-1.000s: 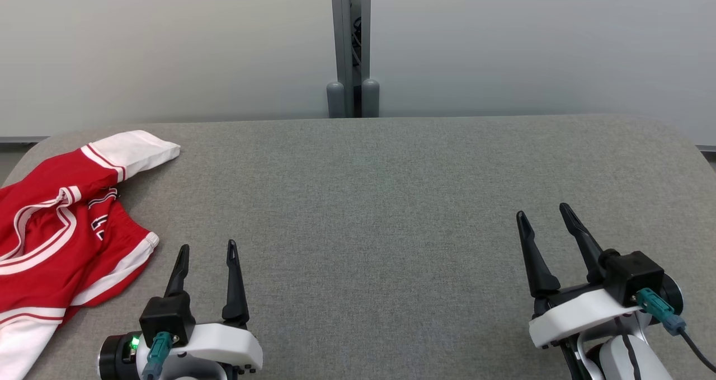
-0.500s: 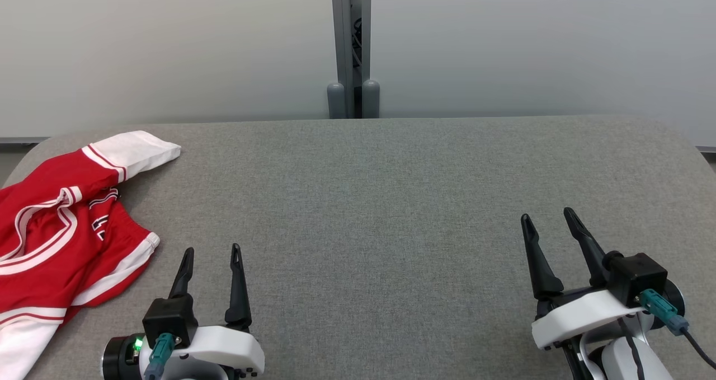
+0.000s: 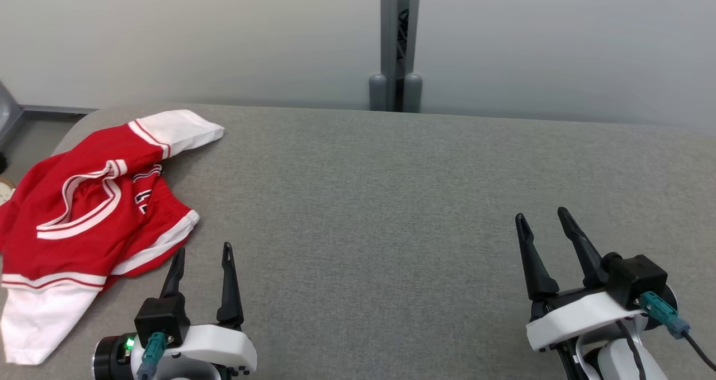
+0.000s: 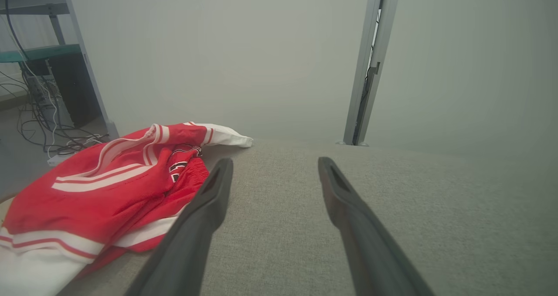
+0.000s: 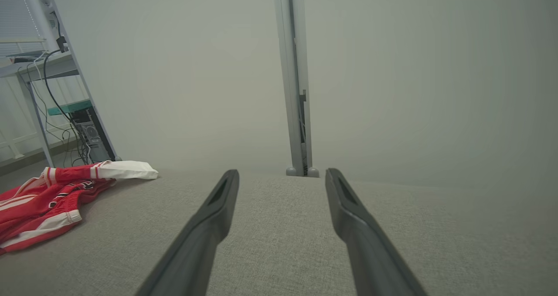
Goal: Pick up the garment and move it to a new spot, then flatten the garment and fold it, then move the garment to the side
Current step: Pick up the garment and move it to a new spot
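Garment (image 3: pixel 95 212): smooth red jersey fabric with white stripe trim, white end panels and dark lettering partly tucked in a fold. It's crumpled, not flat. It sits at the left of the head view, on the table's left end. One white end points to the upper left near the far edge, the other lies at lower left. Its left side reaches the table's left edge; can't tell if it hangs over.

Table (image 3: pixel 391 201): grey fine-weave cover, rounded corners. The far edge runs across the upper third of the head view against a plain pale wall. A grey metal post (image 3: pixel 396 33) with two rounded feet stands behind that edge, upper centre.

Left gripper (image 3: pixel 203 248): lower left, long dark tapered fingers, jaws spread, nothing between them. Its left fingertip is just beside the garment's white-trimmed hem; can't tell if it's touching.

Right gripper (image 3: pixel 541 213): lower right, jaws spread, holding nothing, well apart from the garment.

Room: bare grey cover runs from the hem across centre to the right edge. Past the left edge, the left wrist view shows a metal rack (image 4: pixel 85 65) and floor cables (image 4: pixel 39 130).
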Available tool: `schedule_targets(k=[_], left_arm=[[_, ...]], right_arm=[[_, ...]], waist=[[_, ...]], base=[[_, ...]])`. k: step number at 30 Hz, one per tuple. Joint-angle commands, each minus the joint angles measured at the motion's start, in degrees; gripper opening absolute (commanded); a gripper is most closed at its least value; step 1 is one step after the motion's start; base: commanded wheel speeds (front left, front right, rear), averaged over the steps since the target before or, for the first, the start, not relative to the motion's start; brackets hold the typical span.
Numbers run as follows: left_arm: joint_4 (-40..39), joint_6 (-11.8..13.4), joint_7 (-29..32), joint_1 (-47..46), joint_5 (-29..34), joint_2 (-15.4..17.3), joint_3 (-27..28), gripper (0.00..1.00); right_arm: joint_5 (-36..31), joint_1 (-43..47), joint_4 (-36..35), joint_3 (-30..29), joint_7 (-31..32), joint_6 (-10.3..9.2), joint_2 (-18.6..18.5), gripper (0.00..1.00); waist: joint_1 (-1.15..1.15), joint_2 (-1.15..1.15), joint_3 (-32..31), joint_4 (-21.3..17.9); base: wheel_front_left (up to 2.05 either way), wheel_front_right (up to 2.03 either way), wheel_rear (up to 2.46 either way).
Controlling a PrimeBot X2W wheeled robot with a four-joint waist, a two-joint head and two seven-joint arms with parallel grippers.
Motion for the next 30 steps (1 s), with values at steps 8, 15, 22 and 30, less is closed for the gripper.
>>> schedule_targets(k=[8,15,22,30], left_arm=[[-0.3,-1.0,-0.2,1.1,2.1,0.2,2.3,1.00],[-0.3,-1.7,-0.2,2.5,2.8,0.2,3.9,1.00],[-0.2,-2.6,-0.2,3.6,4.6,0.2,4.9,1.00],[-2.3,-1.0,-0.2,4.4,2.8,0.2,6.2,1.00]], right_arm=[[1.4,1.1,-1.0,1.6,-0.2,0.13,-0.5,1.00],[2.7,1.4,-0.9,2.9,-0.2,0.13,-0.5,1.00],[3.7,2.3,-1.2,5.3,-0.2,0.13,-0.5,1.00],[2.9,0.3,-0.1,8.7,-0.2,0.12,-0.5,1.00]], waist=[[0.00,0.00,-0.2,9.0],[0.00,0.00,-1.7,15.4],[0.00,0.00,-3.1,19.6],[0.00,0.00,-2.2,21.5]], base=[[0.00,0.00,0.00],[0.00,0.00,0.00],[0.00,0.00,0.00],[0.00,0.00,0.00]])
